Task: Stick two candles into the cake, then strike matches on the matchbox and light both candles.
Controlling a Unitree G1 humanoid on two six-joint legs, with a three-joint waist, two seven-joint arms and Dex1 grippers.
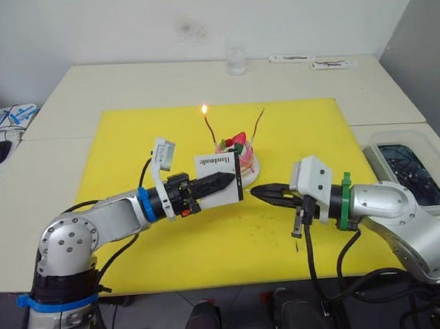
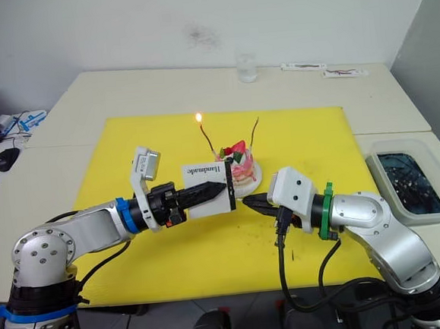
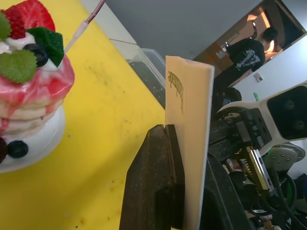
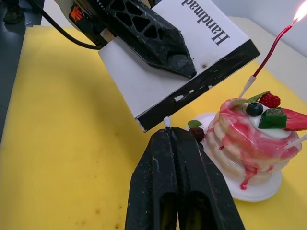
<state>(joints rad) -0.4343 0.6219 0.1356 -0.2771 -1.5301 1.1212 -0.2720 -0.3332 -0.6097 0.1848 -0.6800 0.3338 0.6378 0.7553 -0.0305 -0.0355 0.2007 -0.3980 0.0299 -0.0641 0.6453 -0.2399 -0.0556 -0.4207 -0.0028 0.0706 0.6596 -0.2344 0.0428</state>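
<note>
Item 1, nearest me: right end effector [image 1: 246, 191], over the yellow mat [image 1: 126, 134] toward the near edge of the worktop [image 1: 62, 93]. Fingers pressed together on a match [image 4: 167, 121]; its pale head pokes out past the tips and sits touching, or just short of, the black strip of the matchbox; I cannot tell which.

Item 2: left end effector [image 1: 229, 180], level with item 1 and facing it. Fingers clamped on the matchbox [image 1: 214, 163], one finger on each flat face. The box stands on edge, "Handmade" face toward my head camera, striking strip on the side turned to the right end effector.

Item 3: cake [image 1: 234, 154] on its small white plate, just behind the matchbox, about mid-mat. Pink-and-white, strawberry and dark berries on top.

Item 4: candles, both standing in the cake. The reddish candle [image 1: 210, 127], on the cake's left, leans slightly and carries a small flame at its tip. The other candle [image 1: 258, 120], on the right, shows no flame.

Item 5, far edge of the worktop: a clear glass [image 1: 235, 59] and some flat white pieces toward the far right corner. A tray [image 1: 407, 166] lies off the mat's right edge.

Step in hand, as I judge it: striking a match for the unlit candle. Next move calls for a quick firm drag of the match head along the strip with the box held steady, then carrying the lit match past the cake to the right-hand wick without brushing the burning candle.
</note>
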